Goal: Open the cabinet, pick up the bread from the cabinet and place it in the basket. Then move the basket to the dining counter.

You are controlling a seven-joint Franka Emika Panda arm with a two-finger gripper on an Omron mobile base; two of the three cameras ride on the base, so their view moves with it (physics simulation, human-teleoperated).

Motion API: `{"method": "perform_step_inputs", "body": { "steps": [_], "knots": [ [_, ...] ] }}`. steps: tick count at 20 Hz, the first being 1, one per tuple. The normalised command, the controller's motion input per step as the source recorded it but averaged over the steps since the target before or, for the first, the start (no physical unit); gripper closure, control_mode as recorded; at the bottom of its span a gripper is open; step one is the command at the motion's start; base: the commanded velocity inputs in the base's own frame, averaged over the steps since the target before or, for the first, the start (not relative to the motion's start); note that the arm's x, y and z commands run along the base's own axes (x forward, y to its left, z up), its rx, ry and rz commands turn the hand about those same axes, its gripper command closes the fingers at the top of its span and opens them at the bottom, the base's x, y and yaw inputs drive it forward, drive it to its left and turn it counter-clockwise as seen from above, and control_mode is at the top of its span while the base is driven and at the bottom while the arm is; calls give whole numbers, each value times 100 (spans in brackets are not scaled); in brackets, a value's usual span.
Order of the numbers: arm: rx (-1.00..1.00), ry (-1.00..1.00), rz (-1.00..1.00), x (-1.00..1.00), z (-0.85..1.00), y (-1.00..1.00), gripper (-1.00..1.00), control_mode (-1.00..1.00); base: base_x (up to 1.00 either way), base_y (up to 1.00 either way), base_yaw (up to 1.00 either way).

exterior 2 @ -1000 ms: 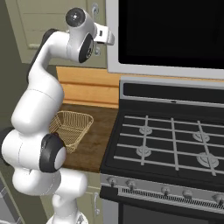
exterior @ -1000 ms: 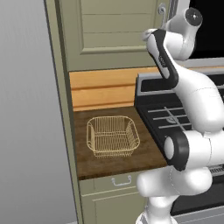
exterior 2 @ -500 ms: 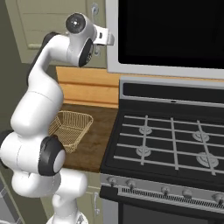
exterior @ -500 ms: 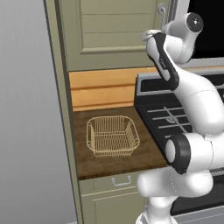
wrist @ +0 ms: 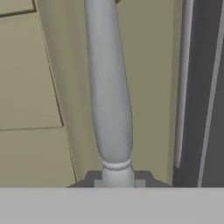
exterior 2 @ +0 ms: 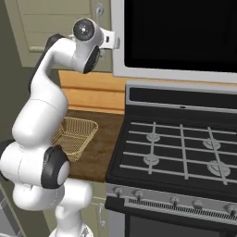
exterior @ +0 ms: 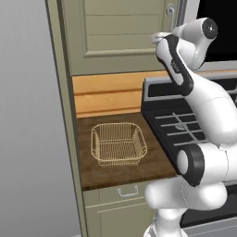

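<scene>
The olive-green cabinet has its panelled door closed, so the bread is hidden. Its silver bar handle runs up the middle of the hand view. My gripper is shut on the handle's lower end, one dark tip on each side of it. In the base views my hand is raised against the door's right edge, by the handle. The golden wire basket sits empty on the dark wood worktop below. The dining counter is out of view.
A black gas stove stands right of the worktop, with a dark appliance panel above it. A grey wall borders the cabinet on the left. A low drawer sits under the worktop.
The jaws have closed from wide open onto the cabinet handle. The wrist has dipped a little; basket and door are unmoved.
</scene>
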Motion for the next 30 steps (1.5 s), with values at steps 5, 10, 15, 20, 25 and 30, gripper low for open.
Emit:
{"method": "perform_step_inputs", "body": {
  "steps": [5, 10, 15, 20, 25, 30],
  "knots": [
    [0, 0, 16, -38, 6, 78, 100, -100, 0, 0, 0],
    [0, 0, 11, -100, 19, 100, 100, -100, 0, 0, 0],
    [0, 0, 5, -100, 15, 100, 100, -100, 0, 0, 0],
    [-7, -1, 1, -100, 15, 73, 100, -100, 0, 0, 0],
    [-17, 3, 0, -97, 33, 84, 100, -100, 0, 0, 0],
    [-15, 13, 0, -91, 35, 100, 100, -100, 0, 0, 0]
  ]
}}
